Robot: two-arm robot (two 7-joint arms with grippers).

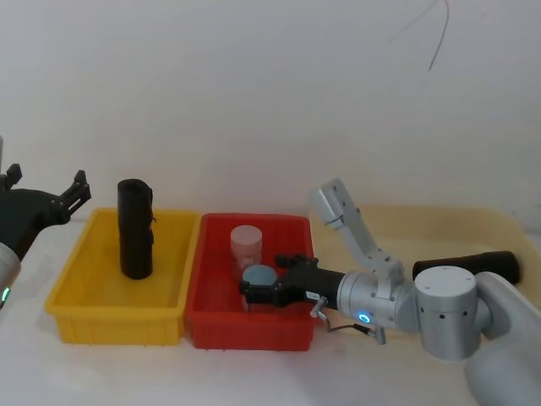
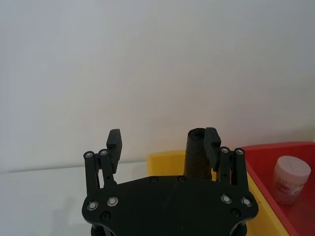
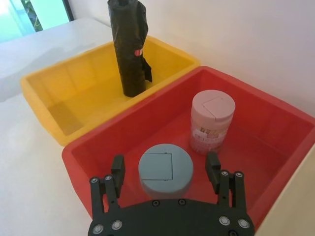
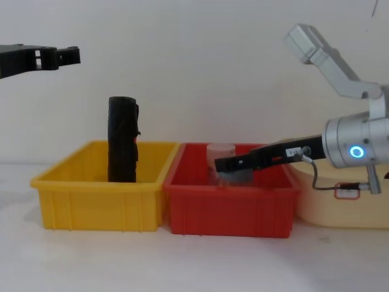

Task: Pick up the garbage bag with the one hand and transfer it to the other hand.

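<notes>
The garbage bag [image 1: 134, 228], a tall black roll with a small red label mark [image 3: 138, 51], stands upright near the middle of the yellow bin [image 1: 114, 320]. It also rises behind the bin wall in the chest view [image 4: 123, 148]. My left gripper [image 1: 72, 194] hangs open in the air to the left of the bin, higher than the roll's top and apart from it; from its wrist, the roll [image 2: 196, 152] stands just behind one fingertip [image 2: 211, 140]. My right gripper [image 1: 254, 292] is open, low inside the red bin [image 1: 249, 328].
In the red bin a blue-lidded jar [image 3: 165, 169] sits between the right gripper's fingers without touching them, and a pink jar [image 3: 211, 120] stands behind it. A plain black roll [image 1: 465, 264] lies in a cream tray [image 4: 340, 213] at the right.
</notes>
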